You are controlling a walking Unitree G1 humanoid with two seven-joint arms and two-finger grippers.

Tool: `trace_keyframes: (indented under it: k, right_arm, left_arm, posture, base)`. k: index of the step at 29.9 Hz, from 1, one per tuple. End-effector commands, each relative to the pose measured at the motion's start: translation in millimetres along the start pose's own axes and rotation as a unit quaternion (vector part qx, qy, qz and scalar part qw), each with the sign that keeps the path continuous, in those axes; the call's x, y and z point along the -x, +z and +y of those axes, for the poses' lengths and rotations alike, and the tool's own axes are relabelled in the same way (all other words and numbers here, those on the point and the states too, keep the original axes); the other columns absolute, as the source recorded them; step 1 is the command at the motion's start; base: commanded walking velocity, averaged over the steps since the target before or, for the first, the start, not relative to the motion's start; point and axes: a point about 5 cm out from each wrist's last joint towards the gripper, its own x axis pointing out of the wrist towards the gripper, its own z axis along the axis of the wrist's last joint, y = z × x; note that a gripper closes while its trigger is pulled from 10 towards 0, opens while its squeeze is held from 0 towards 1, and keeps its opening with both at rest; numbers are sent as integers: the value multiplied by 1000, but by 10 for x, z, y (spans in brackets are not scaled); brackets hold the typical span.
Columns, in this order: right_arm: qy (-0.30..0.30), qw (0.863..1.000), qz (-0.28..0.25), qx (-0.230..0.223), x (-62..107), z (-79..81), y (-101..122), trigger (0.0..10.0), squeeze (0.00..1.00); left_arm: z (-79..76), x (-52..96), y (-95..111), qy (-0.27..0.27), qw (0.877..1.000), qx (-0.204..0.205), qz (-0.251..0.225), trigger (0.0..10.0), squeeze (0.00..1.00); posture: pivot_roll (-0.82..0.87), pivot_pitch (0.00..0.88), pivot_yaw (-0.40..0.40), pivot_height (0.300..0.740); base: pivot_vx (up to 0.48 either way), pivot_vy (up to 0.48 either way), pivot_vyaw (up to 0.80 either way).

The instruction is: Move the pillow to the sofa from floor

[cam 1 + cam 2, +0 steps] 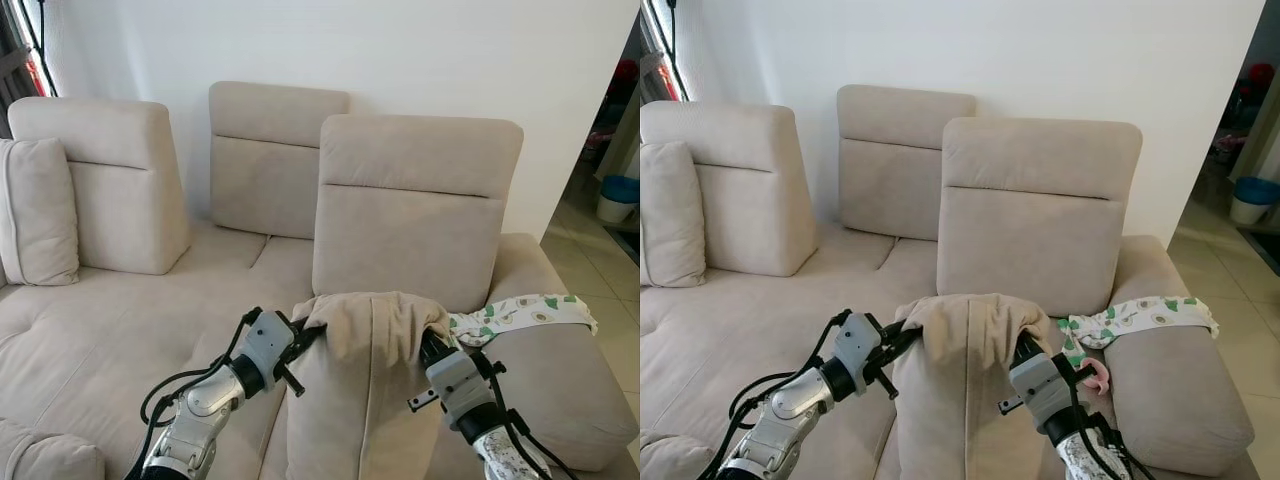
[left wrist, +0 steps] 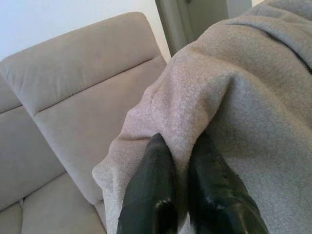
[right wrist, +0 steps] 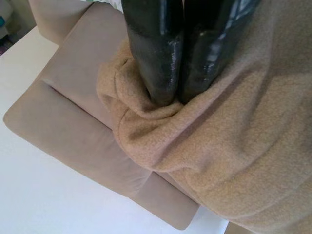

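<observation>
A beige pillow [image 1: 365, 390] hangs upright between my two arms, lifted in front of the beige sofa [image 1: 120, 330]. My left gripper [image 1: 312, 334] is shut on its upper left corner, and my right gripper [image 1: 432, 345] is shut on its upper right corner. In the left wrist view the black fingers [image 2: 151, 195] pinch a fold of the pillow's fleece [image 2: 234, 97]. The right wrist view has the fingers [image 3: 156, 53] pressed into bunched pillow fabric [image 3: 219, 146]. The pillow's lower part runs out of view at the bottom.
The sofa has three raised backrests [image 1: 415, 205] and a cushion [image 1: 38, 210] at far left. A white cloth with green prints [image 1: 520, 315] lies over the right armrest, a small pink item [image 1: 1095, 373] beside it. Tiled floor and a blue-lidded bucket [image 1: 620, 198] are at right.
</observation>
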Motion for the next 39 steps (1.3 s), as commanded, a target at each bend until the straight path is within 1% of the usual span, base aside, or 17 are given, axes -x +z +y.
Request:
trace_keyframes:
  k: [1,9,22,35,39]
  right_arm:
    - [42,999,-24,-7,-48,148,88,10000,0]
    - [38,999,-22,-5,-30,135,84,10000,0]
    - [31,999,-20,-3,-30,106,80,10000,0]
    - [28,999,-20,-3,-24,109,78,10000,0]
    - [26,999,-19,-3,-25,108,75,10000,0]
  left_arm:
    - [-141,-127,168,-43,998,-7,-46,10000,0]
    - [-154,-143,180,-48,998,-6,-48,10000,0]
    - [-167,-176,202,-55,997,-6,-53,10000,0]
    - [-166,-181,203,-57,997,-6,-52,10000,0]
    - [-168,-179,207,-58,997,-1,-56,10000,0]
  posture:
    - [84,0,-4,740]
    - [73,0,2,740]
    - [62,0,5,740]
    - [61,0,9,740]
    - [60,0,11,740]
  base:
    - [0,0,0]
    - [0,0,0]
    - [253,0,0]
    - [263,0,0]
    - [0,0,0]
